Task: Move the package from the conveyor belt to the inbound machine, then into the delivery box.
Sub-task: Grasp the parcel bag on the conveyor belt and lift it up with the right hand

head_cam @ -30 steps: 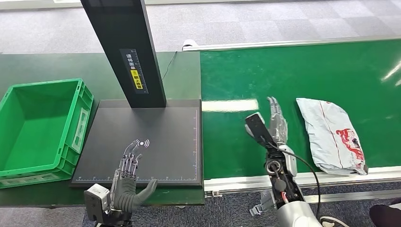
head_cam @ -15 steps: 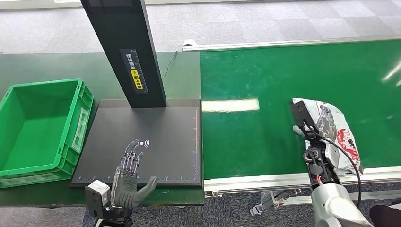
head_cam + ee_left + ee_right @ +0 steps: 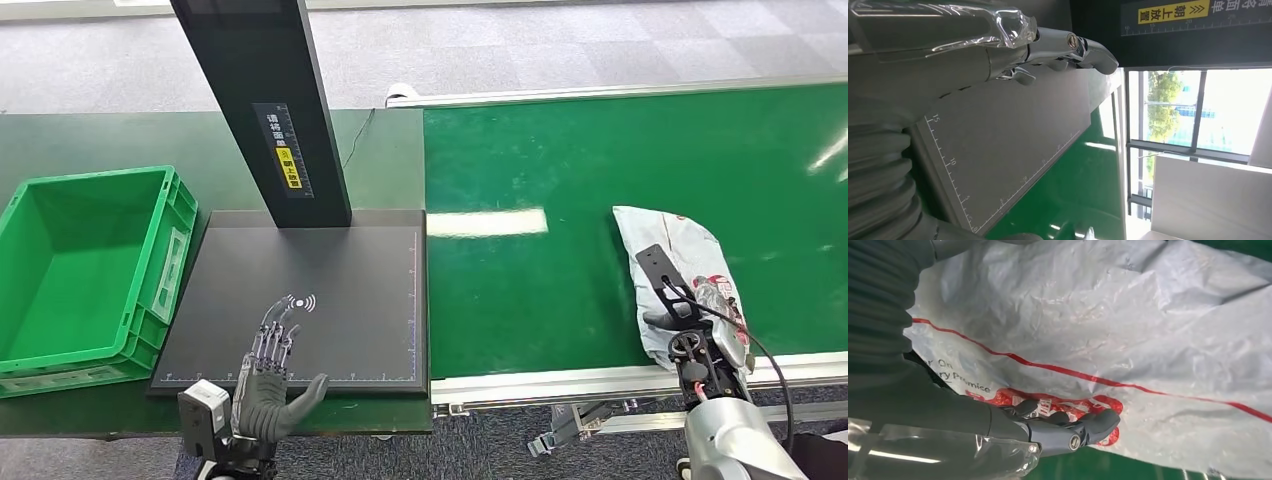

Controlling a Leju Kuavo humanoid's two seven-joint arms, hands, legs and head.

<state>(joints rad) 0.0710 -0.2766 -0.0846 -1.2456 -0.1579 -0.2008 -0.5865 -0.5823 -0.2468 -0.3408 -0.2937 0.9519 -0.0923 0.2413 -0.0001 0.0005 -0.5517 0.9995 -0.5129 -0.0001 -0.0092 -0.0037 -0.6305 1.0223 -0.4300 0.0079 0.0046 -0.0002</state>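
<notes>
Right hand (image 3: 712, 318) rests on the package (image 3: 668, 240) on the conveyor (image 3: 520, 160), its grasp unclear, while the left hand (image 3: 268, 385) lies spread open, holding nothing, over the scanner plate (image 3: 350, 270).

Your right hand (image 3: 712, 318) sits on the package (image 3: 672, 250) at the conveyor belt's (image 3: 520, 290) near right, with open green belt to its left. The way left crosses the inbound machine's flat dark plate (image 3: 340, 270); its black post (image 3: 262, 100) rises at the far edge. Your left hand (image 3: 268, 385) hovers over the plate's near edge, beside the delivery box (image 3: 170, 250).
</notes>
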